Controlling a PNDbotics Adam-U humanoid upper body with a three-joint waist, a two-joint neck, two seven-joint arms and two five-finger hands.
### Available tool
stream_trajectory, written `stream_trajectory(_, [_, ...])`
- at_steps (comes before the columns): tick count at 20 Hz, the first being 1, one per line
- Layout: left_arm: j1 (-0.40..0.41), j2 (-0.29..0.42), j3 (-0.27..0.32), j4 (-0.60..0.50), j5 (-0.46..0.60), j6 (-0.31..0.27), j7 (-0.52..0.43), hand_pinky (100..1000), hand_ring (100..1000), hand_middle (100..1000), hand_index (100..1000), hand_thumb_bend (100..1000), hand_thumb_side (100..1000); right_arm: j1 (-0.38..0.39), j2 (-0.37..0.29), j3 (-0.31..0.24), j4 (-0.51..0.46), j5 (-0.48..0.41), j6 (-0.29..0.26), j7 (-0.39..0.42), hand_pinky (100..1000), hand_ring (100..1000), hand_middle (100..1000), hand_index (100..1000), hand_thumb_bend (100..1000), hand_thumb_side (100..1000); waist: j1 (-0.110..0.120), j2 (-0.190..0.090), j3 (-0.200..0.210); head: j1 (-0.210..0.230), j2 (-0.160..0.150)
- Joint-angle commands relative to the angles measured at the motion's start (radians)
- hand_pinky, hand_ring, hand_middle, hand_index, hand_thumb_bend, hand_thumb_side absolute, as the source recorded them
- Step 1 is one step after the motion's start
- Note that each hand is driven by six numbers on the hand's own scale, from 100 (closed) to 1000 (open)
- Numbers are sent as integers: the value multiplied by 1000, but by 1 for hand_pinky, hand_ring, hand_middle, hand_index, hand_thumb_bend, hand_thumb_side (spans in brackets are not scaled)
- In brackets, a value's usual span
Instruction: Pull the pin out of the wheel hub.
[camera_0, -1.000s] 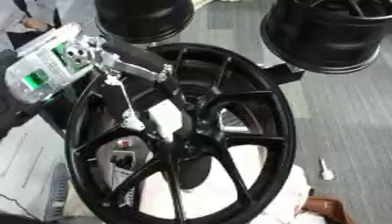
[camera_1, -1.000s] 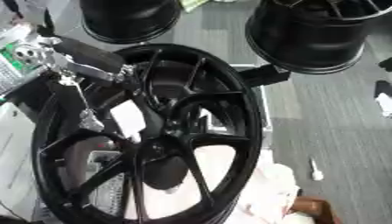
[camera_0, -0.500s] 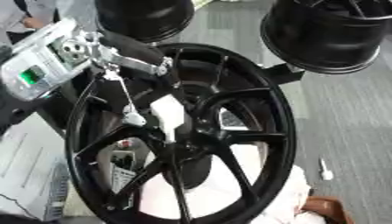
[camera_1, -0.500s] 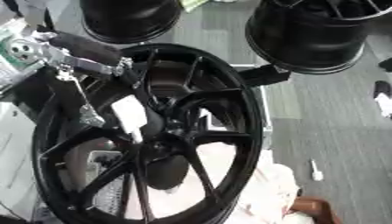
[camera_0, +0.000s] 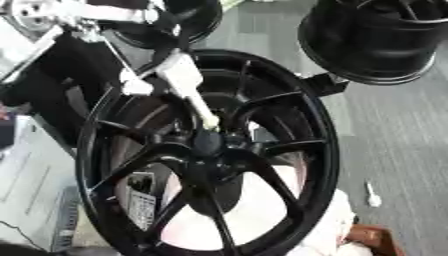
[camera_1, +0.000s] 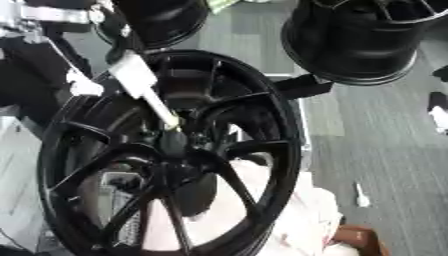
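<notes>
Behind wheel hub (camera_0: 210, 155): 2 black rims (camera_0: 372, 37).

We are seeing the left hand (camera_0: 166, 22) smeared by blur at the top edge, its fingers indistinct. The pin (camera_0: 188, 87) is blurring where its tip is meeting the wheel hub (camera_0: 208, 145). The wheel's lower rim is running off the frame.

Large black multi-spoke alloy wheel (camera_0: 289, 125): wide gaps between spokes, open to a hand. Centre hub (camera_0: 208, 143): long white pin (camera_0: 188, 89) slants up-left from it, crossing the upper gap. Two further black rims (camera_0: 372, 40) stand close behind. Grey floor (camera_0: 394, 145) at right: open.
</notes>
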Motion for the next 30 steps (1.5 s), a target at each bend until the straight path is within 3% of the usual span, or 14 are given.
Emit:
stream_trajectory(1, [14,71,109,78,-4,2,72,694,535,372,420,100,134,-4,-30,-21,-11,6,3,-8,884,748,646,746,100,249,-4,-14,5,-10,5])
stream_trajectory(6, [89,128,230,202,30,11,157,700,533,369,423,100,144,2,-28,-26,-11,9,6,-13,884,749,645,746,100,247,-8,-14,18,-21,5])
stream_trajectory(11, [173,183,315,285,25,10,215,708,544,383,446,100,148,2,-30,-33,-13,12,8,-17,884,749,645,747,100,236,-10,-13,26,-23,2])
stream_trajectory(14, [221,204,351,333,-6,13,243,739,582,447,516,100,138,2,-30,-37,-16,13,9,-19,884,749,645,747,100,233,-11,-12,27,-27,0])
stream_trajectory(17, [255,209,369,373,-52,13,247,799,705,620,757,100,128,3,-29,-40,-18,13,11,-22,884,749,644,747,100,231,-12,-13,28,-29,-1])
stream_trajectory(18, [262,208,372,381,-63,12,244,809,725,641,780,100,124,3,-28,-40,-18,13,11,-22,884,749,644,747,100,231,-12,-13,28,-29,-2])
stream_trajectory(21, [281,205,370,385,-93,-8,211,853,810,776,888,115,321,3,-26,-40,-18,13,11,-22,884,749,643,747,100,232,-15,-12,28,-30,-2])
stream_trajectory(22, [285,204,370,384,-98,-16,193,863,823,802,902,131,367,3,-25,-40,-19,12,11,-22,884,748,643,746,100,233,-15,-12,28,-30,-1])
stream_trajectory(30, [288,195,379,380,-104,-37,163,850,794,751,846,100,318,1,-24,-39,-19,12,11,-22,885,748,643,747,100,231,-17,-11,30,-33,3])
